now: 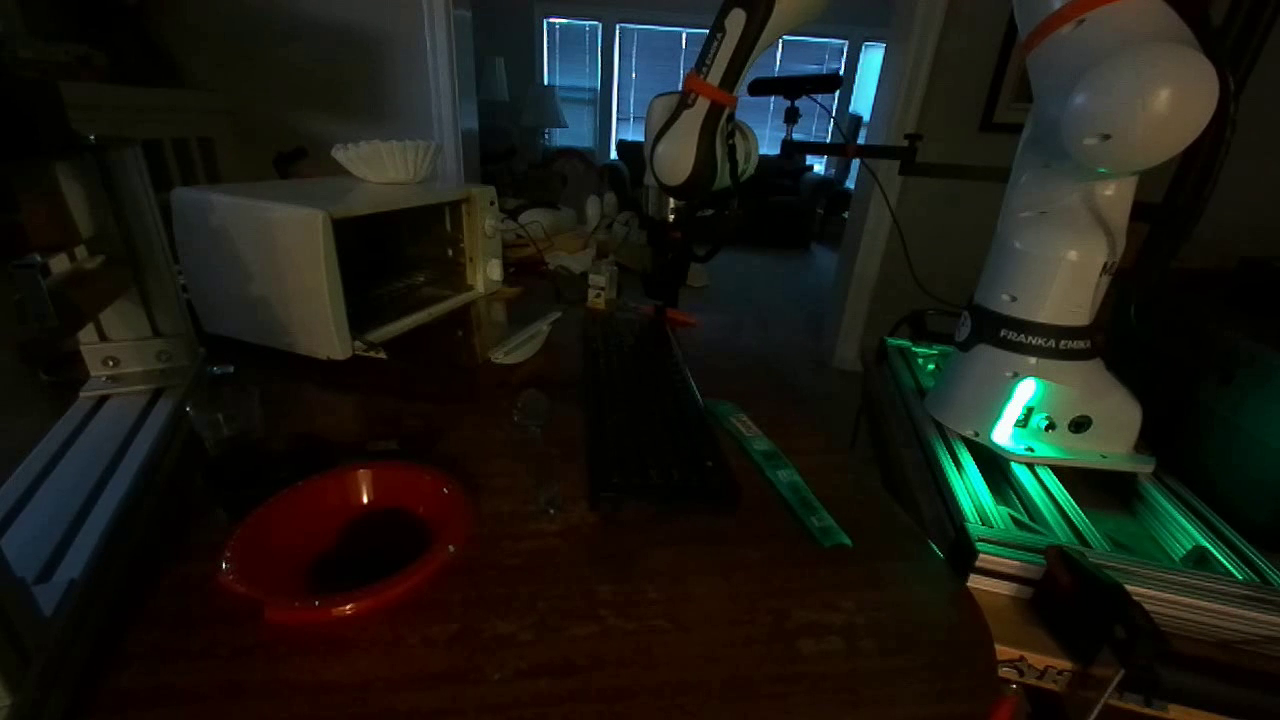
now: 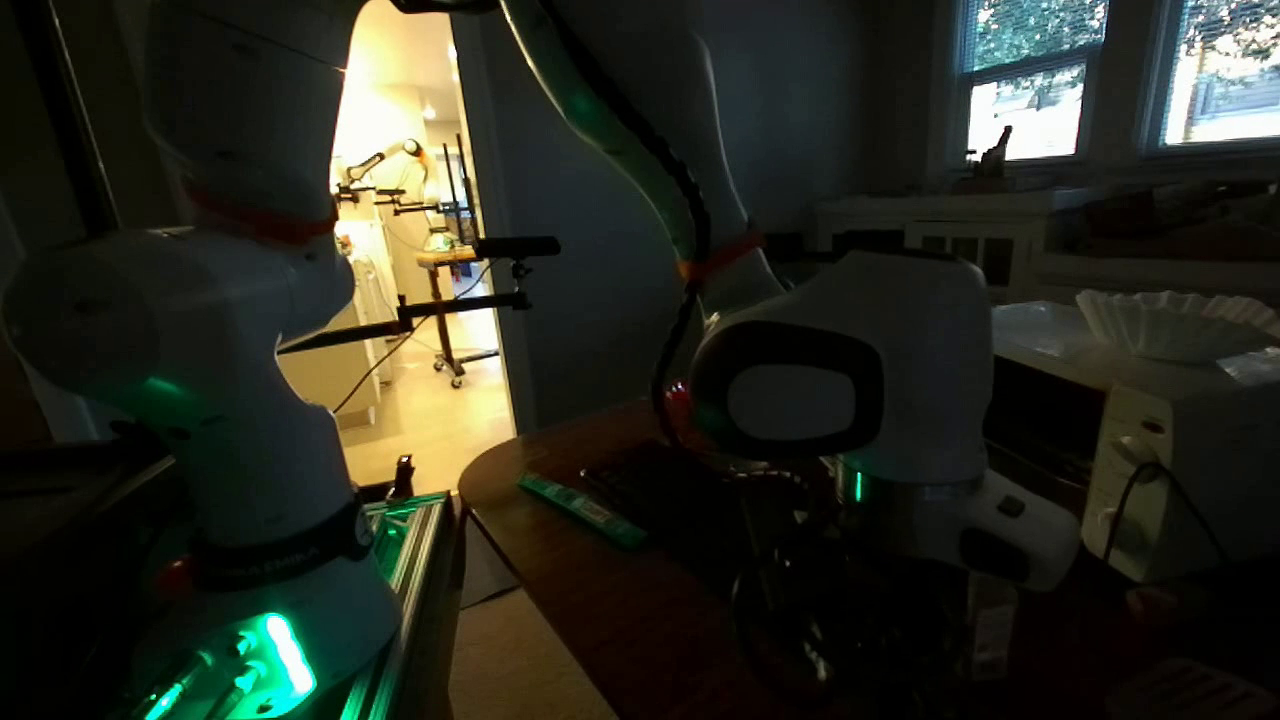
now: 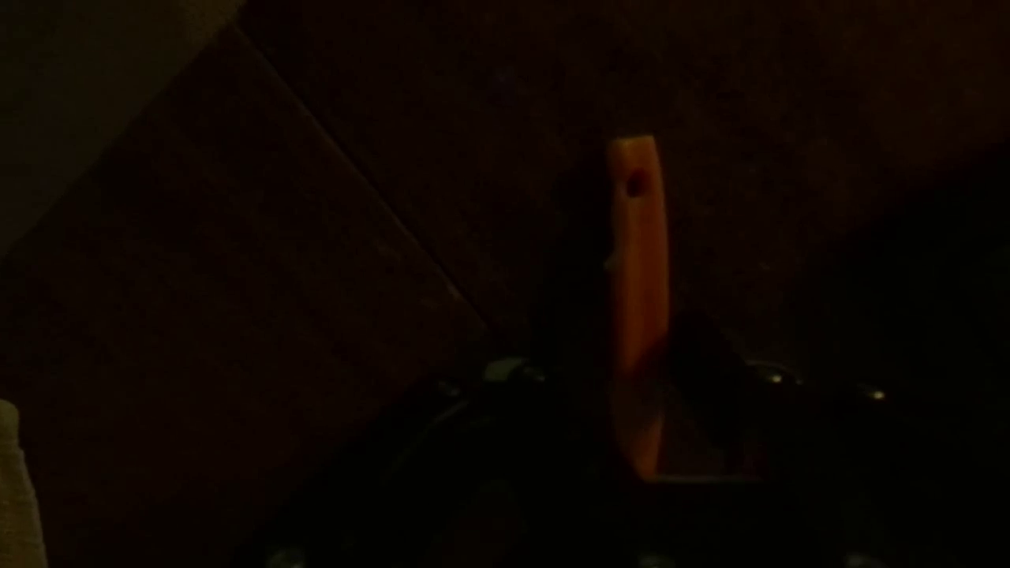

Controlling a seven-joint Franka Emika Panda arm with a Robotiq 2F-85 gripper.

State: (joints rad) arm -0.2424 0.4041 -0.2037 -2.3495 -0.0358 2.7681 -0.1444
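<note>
My gripper points down near the far end of a long black keyboard-like object. In the wrist view its dark fingers lie close against both sides of an orange handle with a hole at its tip. The handle also shows as a small orange-red piece beside the fingertips in an exterior view. The rest of the handled thing is hidden in the dark. A flat green package lies beside the black object; it also shows in an exterior view.
A red bowl sits at the near left of the table. A white toaster oven with its front open carries white fluted paper filters. A pale flat item and a small box lie between oven and arm. Clear glassware stands mid-table.
</note>
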